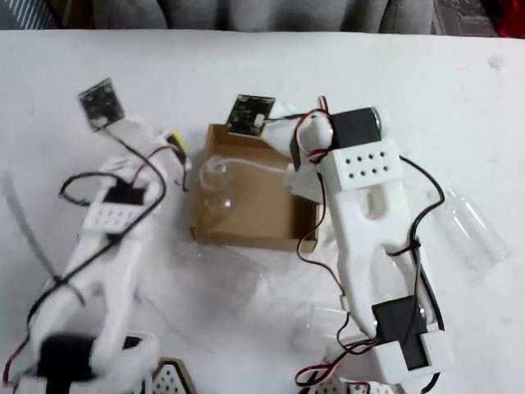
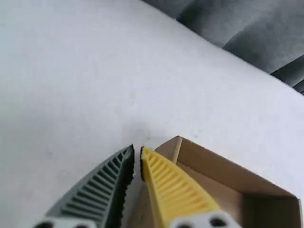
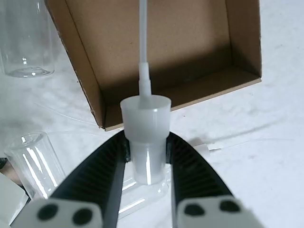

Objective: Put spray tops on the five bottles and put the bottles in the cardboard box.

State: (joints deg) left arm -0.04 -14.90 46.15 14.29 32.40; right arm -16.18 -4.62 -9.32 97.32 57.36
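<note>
My right gripper (image 3: 147, 142) grips a spray top (image 3: 145, 118) at the box (image 3: 90, 90) edge; left gripper (image 2: 137, 156) closed, empty. One bottle (image 1: 472, 226) at box's 3 o'clock uncapped; most work left.

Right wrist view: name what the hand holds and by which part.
The right hand holds a spray top by its narrow end, opposite the dip tube.

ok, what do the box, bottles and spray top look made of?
Cardboard box: brown paperboard, matte, raw cut edges.
Bottle: clear, glossy, bright highlights; glass or hard plastic, can't tell.
Spray top: milky translucent plastic by the look, satin, thin white tube.
</note>
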